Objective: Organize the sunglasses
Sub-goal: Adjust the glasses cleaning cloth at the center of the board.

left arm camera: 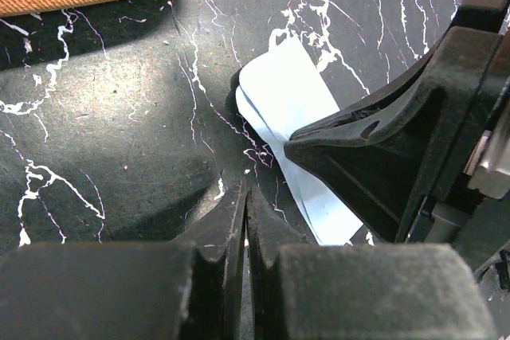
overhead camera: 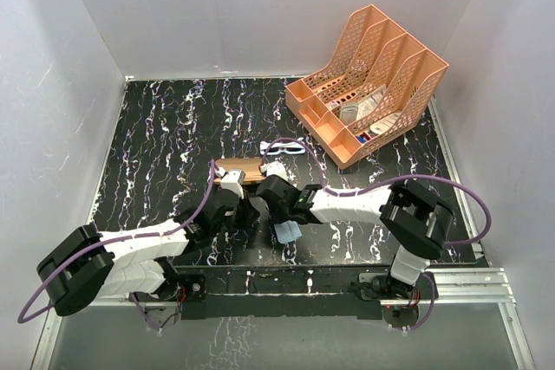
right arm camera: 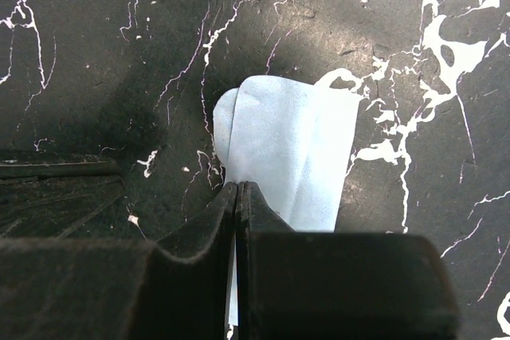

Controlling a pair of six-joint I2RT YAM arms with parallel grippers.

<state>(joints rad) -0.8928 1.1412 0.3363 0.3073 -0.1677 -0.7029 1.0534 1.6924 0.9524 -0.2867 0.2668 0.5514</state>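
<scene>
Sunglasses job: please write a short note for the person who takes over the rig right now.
Left gripper: shut, empty, low over the table near the brown case.
Right gripper: shut on the edge of the light blue cloth.
Sunglasses: on the table between the case and the orange organizer, no gripper on them.
Done: only the cloth is gripped.
Left: sunglasses not yet put away; probably settle the cloth first, then pick them up.

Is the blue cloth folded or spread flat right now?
Folded. The cloth shows overlapping layers with a rounded crease along one side, and the right claw is shut on its left edge.
</scene>
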